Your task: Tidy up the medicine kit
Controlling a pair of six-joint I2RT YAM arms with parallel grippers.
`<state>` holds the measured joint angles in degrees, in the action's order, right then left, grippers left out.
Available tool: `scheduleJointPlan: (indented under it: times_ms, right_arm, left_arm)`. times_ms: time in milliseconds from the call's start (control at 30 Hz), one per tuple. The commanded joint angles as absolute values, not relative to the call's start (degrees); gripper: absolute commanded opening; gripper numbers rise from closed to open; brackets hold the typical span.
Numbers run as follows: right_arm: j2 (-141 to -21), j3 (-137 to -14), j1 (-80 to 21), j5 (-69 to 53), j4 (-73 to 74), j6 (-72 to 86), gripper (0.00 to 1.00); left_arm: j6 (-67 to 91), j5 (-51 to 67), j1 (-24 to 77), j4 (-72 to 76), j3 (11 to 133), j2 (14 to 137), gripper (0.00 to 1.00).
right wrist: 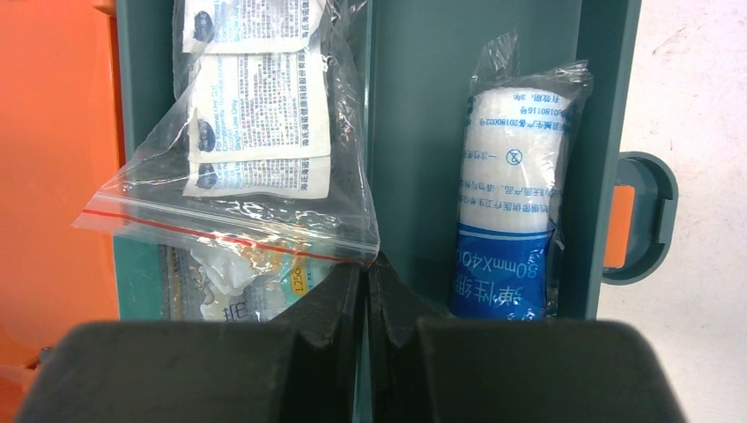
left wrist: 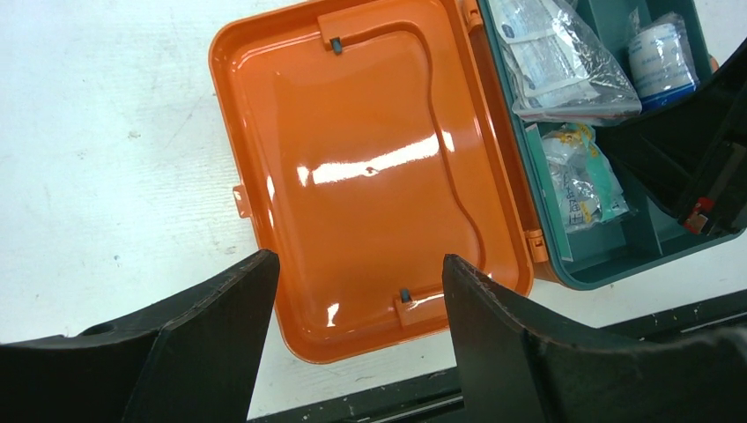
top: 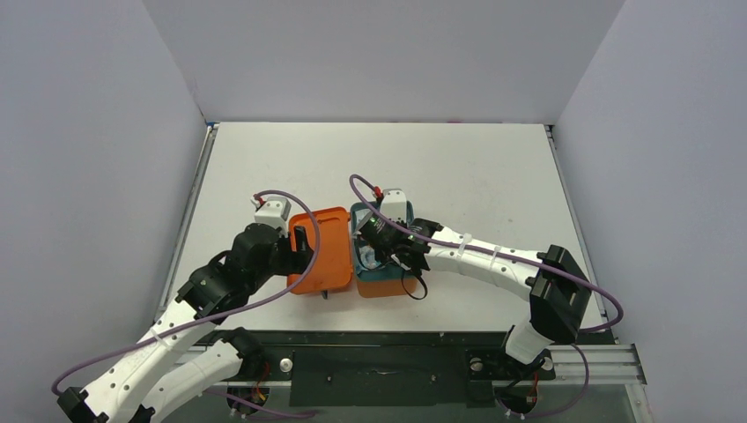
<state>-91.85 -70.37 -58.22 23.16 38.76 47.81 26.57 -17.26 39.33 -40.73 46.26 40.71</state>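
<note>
White bench (top: 458, 167): kit (top: 330, 260) unlatched, its lid (left wrist: 370, 176) flat at 12 o'clock from the wide-spread left tool (left wrist: 357, 260), long axis 12–6; right tool (right wrist: 366, 269), closed, at bag (right wrist: 255, 132) corner.

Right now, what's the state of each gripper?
Left gripper: open, empty, over the medicine kit's lid.
Right gripper: shut at the zip bag corner; grip unclear.

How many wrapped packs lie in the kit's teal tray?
3: a zip bag of sachets, a smaller pack beside it, a bandage roll across the divider. The right arm may hide more.
</note>
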Motion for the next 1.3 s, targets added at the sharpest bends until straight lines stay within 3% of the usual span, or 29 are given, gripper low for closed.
scheduleJointPlan:
  times_ms: [0, 200, 400, 833, 1267]
  right_arm:
    - [-92.79, -69.9, -58.42, 23.07, 38.87, 47.4, 0.06]
    - [-90.41, -73.35, -58.28, 23.64, 41.23, 46.65, 0.22]
    - [-87.06, -76.7, -57.8, 24.7, 44.27, 45.76, 0.3]
    - [-84.23, -81.6, -47.75, 23.33, 46.82, 38.34, 0.31]
    - [-91.08, -86.0, -30.43, 14.47, 43.55, 32.27, 0.28]
  left_arm:
    - [28.25, -14.77, 39.36, -41.74, 48.48, 41.88, 0.66]
    - [30.59, -11.96, 39.32, -44.29, 50.01, 43.26, 0.66]
    - [32.69, -6.54, 39.34, -46.49, 50.77, 43.97, 0.66]
    - [36.86, 9.66, 39.59, -45.36, 47.08, 44.07, 0.64]
    - [43.21, 17.51, 42.18, -37.06, 39.1, 46.43, 0.47]
